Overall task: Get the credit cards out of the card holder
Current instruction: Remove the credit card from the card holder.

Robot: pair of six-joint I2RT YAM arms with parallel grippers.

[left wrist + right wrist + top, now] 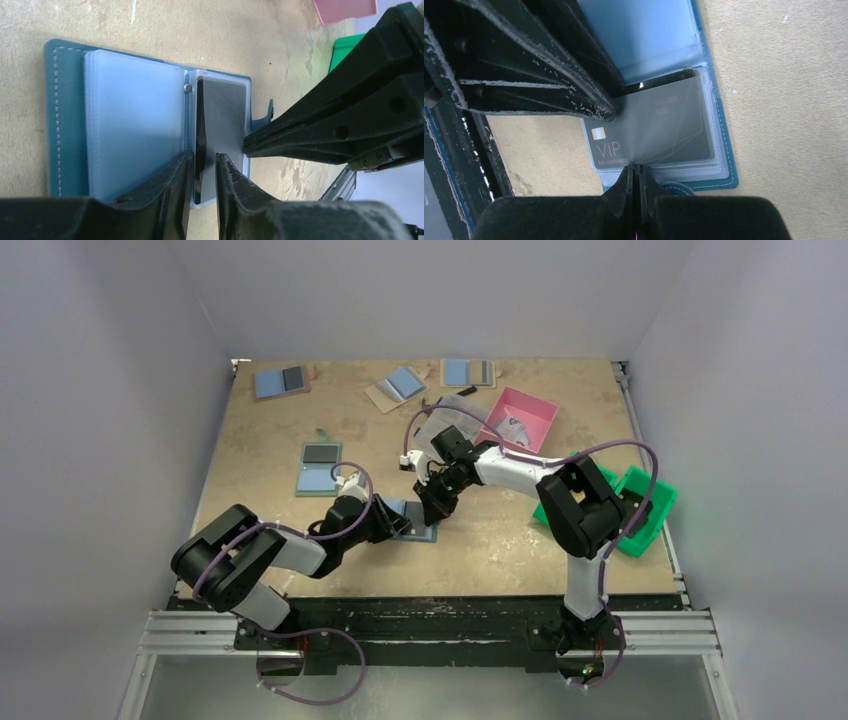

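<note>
The card holder (420, 532) lies open on the table between my two grippers. In the left wrist view its blue half (130, 125) is on the left and a grey credit card (227, 115) fills the right half. A dark strip runs along the fold. My left gripper (202, 162) straddles that strip at the holder's end, jaws a narrow gap apart. My right gripper (638, 169) is shut on the outer long edge of the grey "VIP" card (659, 130), with hazy clear sleeve over part of it. The holder's teal rim (724, 165) shows beside it.
A blue holder with a black panel (320, 466) lies left of centre. Three more holders (281, 380) (400, 386) (468, 372) lie along the far edge. A pink bin (520, 418) and green bins (640, 508) stand at the right.
</note>
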